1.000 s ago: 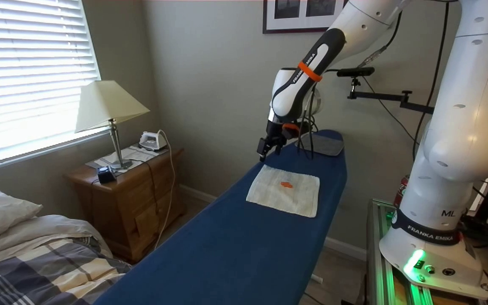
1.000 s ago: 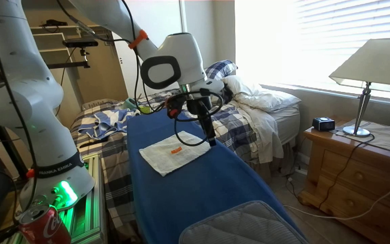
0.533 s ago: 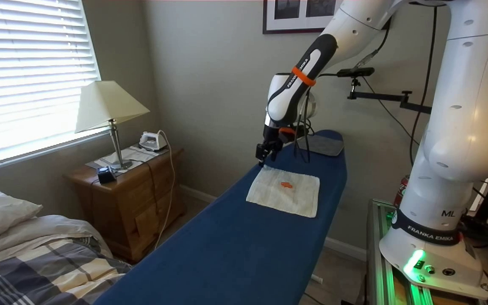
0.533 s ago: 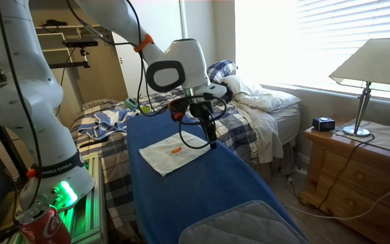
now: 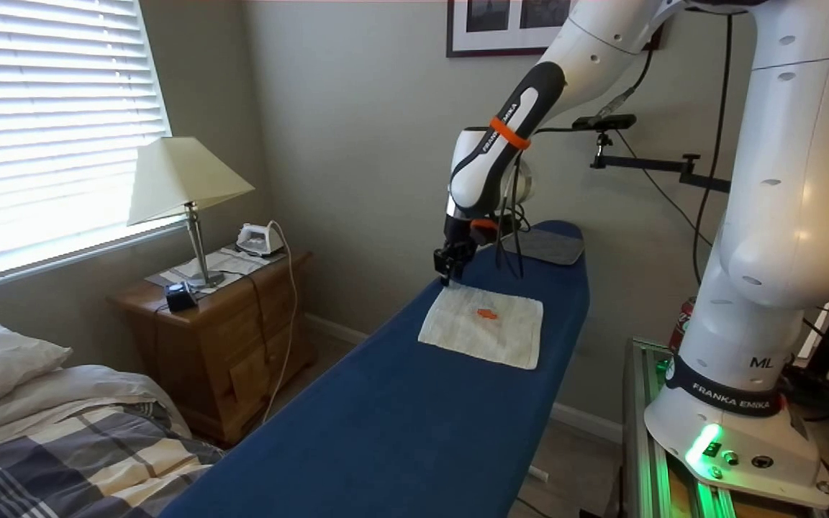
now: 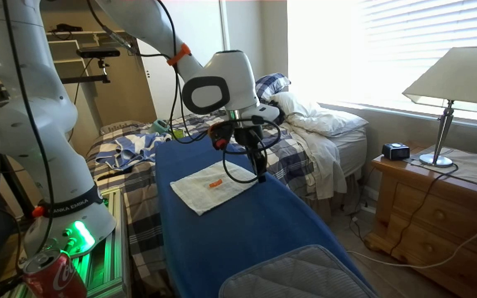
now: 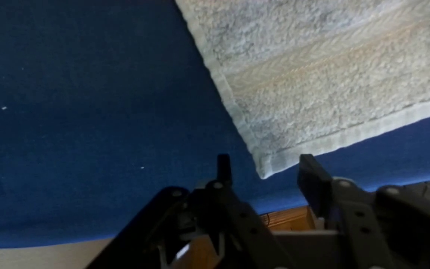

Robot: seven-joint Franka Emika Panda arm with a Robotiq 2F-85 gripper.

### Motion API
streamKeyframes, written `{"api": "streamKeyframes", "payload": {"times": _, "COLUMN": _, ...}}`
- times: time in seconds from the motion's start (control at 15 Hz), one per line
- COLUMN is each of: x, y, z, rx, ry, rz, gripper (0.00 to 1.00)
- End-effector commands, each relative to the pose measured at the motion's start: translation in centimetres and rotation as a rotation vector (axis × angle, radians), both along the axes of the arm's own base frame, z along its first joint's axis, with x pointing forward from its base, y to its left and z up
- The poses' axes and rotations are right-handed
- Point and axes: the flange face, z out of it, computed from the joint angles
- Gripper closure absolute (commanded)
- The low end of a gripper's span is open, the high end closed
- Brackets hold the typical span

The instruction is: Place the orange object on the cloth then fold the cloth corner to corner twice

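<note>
1. Orange object (image 5: 486, 314): lies near the middle of the pale cloth (image 5: 455, 327), in both exterior views.
2. Cloth: laid out flat on the blue ironing board (image 6: 238, 238).
3. Gripper (image 7: 265, 165): pointing down at one cloth corner, close to the board's edge.
4. Fingers (image 7: 312, 183): spread; in the wrist view the corner's tip shows between them. I cannot tell whether they touch the cloth.
5. Grey quilted pad (image 6: 298, 273): on the same board, well apart from the cloth.

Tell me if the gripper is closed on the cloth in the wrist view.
No: the gripper is open, jaws apart, with a corner of the cloth showing between them.
</note>
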Motion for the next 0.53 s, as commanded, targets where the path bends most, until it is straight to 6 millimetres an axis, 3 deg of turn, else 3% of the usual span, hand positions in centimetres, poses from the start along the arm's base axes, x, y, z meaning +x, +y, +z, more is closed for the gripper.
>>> {"api": "streamKeyframes", "payload": {"times": 0.0, "x": 0.63, "y": -0.33, "z": -0.21, "rx": 0.014, "ry": 0.009, "rz": 0.008, "gripper": 0.8}}
{"api": "streamKeyframes", "payload": {"times": 0.13, "x": 0.72, "y": -0.45, "z": -0.25, "rx": 0.012, "ry": 0.009, "rz": 0.01, "gripper": 0.93}}
{"api": "streamKeyframes", "payload": {"times": 0.4, "x": 0.75, "y": -0.53, "z": -0.35, "rx": 0.011, "ry": 0.011, "rz": 0.012, "gripper": 1.0}}
{"api": "streamKeyframes", "payload": {"times": 0.47, "x": 0.77, "y": -0.56, "z": -0.32, "rx": 0.011, "ry": 0.011, "rz": 0.013, "gripper": 0.97}}
